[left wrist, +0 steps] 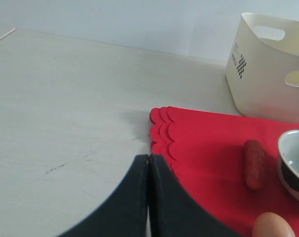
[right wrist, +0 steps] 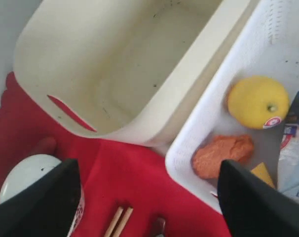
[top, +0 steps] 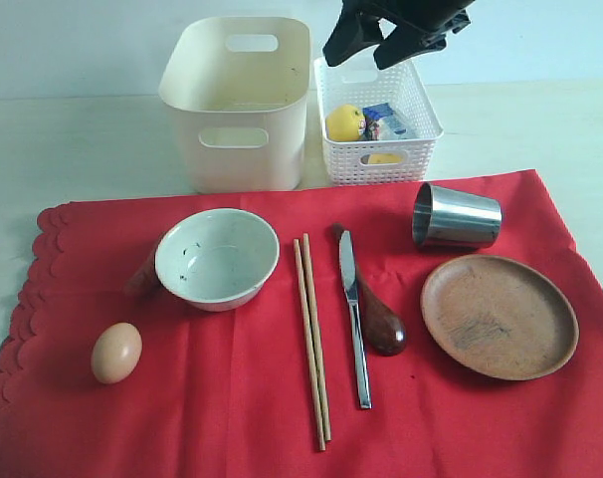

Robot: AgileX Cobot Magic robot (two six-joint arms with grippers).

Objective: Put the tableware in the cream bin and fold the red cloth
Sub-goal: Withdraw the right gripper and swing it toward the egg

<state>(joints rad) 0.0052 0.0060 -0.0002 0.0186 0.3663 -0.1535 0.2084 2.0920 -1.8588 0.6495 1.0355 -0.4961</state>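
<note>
On the red cloth (top: 232, 398) lie a pale bowl (top: 217, 257), two chopsticks (top: 311, 339), a steel knife (top: 353, 319), a dark wooden spoon (top: 381, 324), a steel cup (top: 456, 216) on its side and a brown plate (top: 499, 315). The cream bin (top: 237, 100) stands behind the cloth. My right gripper (top: 369, 55) hangs open and holds nothing, high over the gap between the bin (right wrist: 115, 74) and the basket; the chopstick ends (right wrist: 119, 221) show below it. My left gripper (left wrist: 148, 158) is shut with nothing in it, well above the table by the cloth's scalloped edge (left wrist: 162, 133).
A white lattice basket (top: 421, 110) right of the bin holds a lemon (top: 345, 121), a milk carton (top: 386, 121) and orange food (right wrist: 222, 154). An egg (top: 116, 352) lies on the cloth's left. A reddish sausage (left wrist: 254, 163) lies beside the bowl (left wrist: 295, 165).
</note>
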